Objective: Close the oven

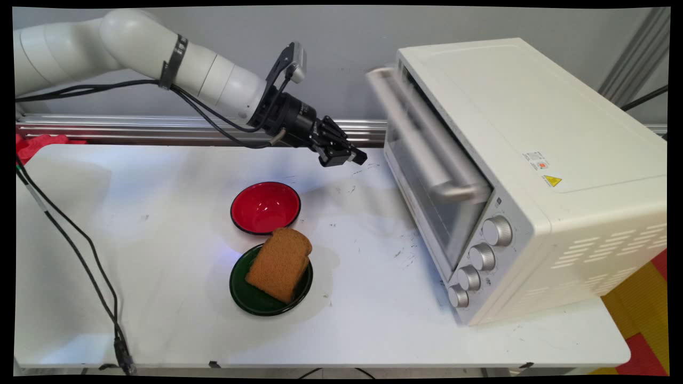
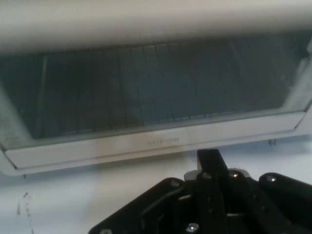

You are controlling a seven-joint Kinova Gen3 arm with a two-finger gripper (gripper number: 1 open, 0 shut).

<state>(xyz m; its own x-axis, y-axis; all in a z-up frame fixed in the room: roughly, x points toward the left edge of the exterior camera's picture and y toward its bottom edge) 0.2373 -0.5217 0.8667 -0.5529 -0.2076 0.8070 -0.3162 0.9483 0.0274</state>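
Main view: white arm [image 1: 160, 64] entered from the upper left of the frame and reached toward the centre, black cables [image 1: 213, 114] trailing beneath it. Its black gripper [image 1: 358, 158] hung above the white table [image 1: 160, 298], pointing toward the cream toaster oven [image 1: 533, 176] that filled the right half of the frame. Gripper fingers lay together with no visible gap and held nothing. The oven door [image 1: 427, 176], with its long bar handle [image 1: 421, 144], appeared tilted away from the oven body at its top edge and was blurred. Four round knobs [image 1: 483, 256] ran in a slanted row beside the door at the oven's near corner. Left of centre, an empty red bowl [image 1: 265, 207] sat on the table, well below the gripper. Just beneath it in the frame, a slice of brown bread [image 1: 279, 264] rested tilted on a dark green plate [image 1: 251, 298], its top edge close to the red bowl's rim. A red cloth [image 1: 32, 144] showed at the far left edge.

Hand view: the gripper [image 2: 210, 158] rose from the bottom edge as a single narrow black tip, fingers pressed closed. Ahead of it, the oven door's glass pane [image 2: 156, 87] spanned the frame, a pale lower frame strip [image 2: 156, 144] beneath it and the blurred handle [image 2: 156, 22] across the top. Faint rack bars showed behind the glass.
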